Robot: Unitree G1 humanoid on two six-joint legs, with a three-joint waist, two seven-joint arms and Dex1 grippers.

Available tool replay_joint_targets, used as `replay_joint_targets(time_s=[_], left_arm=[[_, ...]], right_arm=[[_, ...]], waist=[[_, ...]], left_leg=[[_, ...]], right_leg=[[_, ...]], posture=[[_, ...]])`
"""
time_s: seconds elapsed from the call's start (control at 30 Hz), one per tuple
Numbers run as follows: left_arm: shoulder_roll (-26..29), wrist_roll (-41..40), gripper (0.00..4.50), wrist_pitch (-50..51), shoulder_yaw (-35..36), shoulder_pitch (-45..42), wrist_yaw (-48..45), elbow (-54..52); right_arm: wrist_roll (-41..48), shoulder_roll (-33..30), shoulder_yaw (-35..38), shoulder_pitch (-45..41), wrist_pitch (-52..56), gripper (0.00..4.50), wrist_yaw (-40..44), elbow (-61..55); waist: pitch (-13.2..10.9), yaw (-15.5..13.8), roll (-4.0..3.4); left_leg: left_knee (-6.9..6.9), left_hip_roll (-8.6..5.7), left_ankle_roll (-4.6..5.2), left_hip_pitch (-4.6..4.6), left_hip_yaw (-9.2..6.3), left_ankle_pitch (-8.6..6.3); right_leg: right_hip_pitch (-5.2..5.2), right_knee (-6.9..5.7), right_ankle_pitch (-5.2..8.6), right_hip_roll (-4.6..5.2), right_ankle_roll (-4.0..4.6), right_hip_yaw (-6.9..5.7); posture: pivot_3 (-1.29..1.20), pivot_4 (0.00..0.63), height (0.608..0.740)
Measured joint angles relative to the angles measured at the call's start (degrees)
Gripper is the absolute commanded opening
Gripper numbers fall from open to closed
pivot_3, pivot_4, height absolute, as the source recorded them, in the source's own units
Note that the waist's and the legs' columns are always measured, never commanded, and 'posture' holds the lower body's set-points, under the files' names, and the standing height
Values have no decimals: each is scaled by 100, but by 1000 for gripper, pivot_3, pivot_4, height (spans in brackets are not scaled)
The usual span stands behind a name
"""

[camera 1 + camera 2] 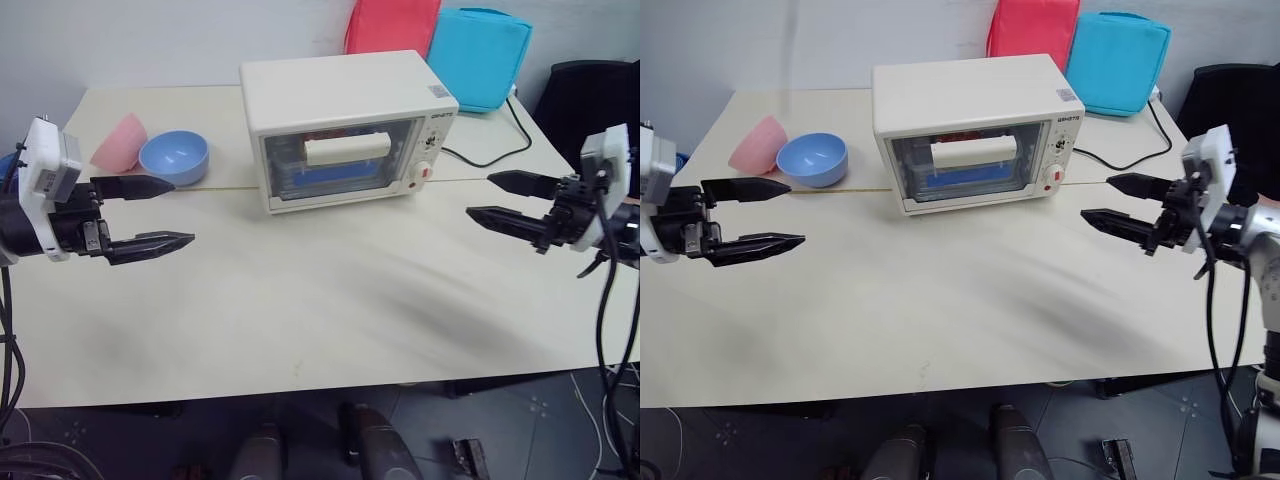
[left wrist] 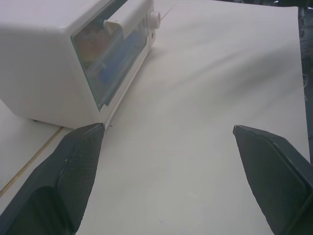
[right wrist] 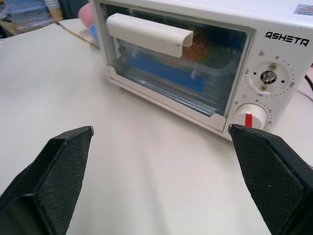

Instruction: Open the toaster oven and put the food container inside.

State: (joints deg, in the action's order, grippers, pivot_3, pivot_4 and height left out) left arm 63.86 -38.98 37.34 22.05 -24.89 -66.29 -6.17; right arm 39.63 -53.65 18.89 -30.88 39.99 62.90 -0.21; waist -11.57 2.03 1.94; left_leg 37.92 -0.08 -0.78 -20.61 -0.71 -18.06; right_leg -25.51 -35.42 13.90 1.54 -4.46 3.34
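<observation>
The cream-white toaster oven (image 1: 340, 100) stands at the back middle of the table with its glass door shut and its bar handle (image 1: 347, 149) across the top of the door. Through the glass I see the food container (image 3: 166, 73), clear with a blue clip, resting inside. My left gripper (image 1: 182, 211) hovers open and empty above the table, left of the oven. Right of the oven, my right gripper (image 1: 479, 196) also hangs open, empty and clear of the oven. Both point inward toward the oven.
A pink bowl (image 1: 120, 142) and a blue bowl (image 1: 174, 156) sit left of the oven. Behind it lean a red bag (image 1: 392, 25) and a blue bag (image 1: 480, 55). A black cable (image 1: 500, 150) runs from the oven's right side. A dark chair (image 1: 590, 95) stands at the far right.
</observation>
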Motion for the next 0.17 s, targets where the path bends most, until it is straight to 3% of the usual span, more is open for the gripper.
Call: replay_joint_targets(time_s=[0.17], left_arm=[[21, -16, 4500, 1, 41, -92, -42, 13]], right_arm=[[9, -8, 7, 49, -11, 4479, 15, -101]], waist=[[-1, 4, -1]], left_leg=[[2, 1, 0, 1, 1, 0]], right_leg=[[0, -4, 0, -5, 0, 1]], posture=[[0, 150, 740]])
